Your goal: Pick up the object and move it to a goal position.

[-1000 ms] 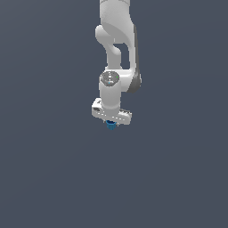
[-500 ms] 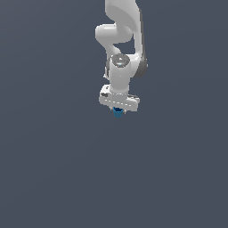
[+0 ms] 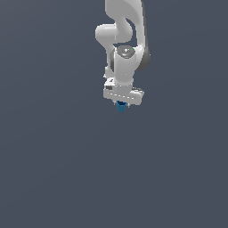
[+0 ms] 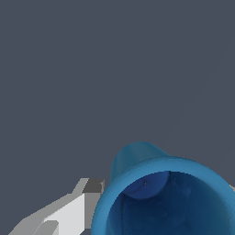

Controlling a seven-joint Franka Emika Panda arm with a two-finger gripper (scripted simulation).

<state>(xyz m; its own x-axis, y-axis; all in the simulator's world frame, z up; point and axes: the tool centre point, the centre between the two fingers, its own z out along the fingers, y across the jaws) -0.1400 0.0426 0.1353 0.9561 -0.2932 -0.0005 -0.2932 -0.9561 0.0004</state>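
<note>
The object is a small blue cup-like cylinder (image 3: 121,106) with a darker hollow centre. It sits between the fingers of my white gripper (image 3: 121,106), which is shut on it and holds it in the air in the upper middle of the exterior view. In the wrist view the blue cup (image 4: 163,195) fills the lower part of the picture, its open mouth facing the camera, with one grey-white finger (image 4: 75,206) pressed against its side. The other finger is almost wholly hidden behind the cup.
The white arm (image 3: 122,40) comes down from the top of the exterior view. Behind and below it is only a plain dark grey surface (image 3: 58,169).
The arm has carried the cup upward and slightly toward the exterior view's right over the last second. The wrist has turned a little. The grip on the cup is unchanged.
</note>
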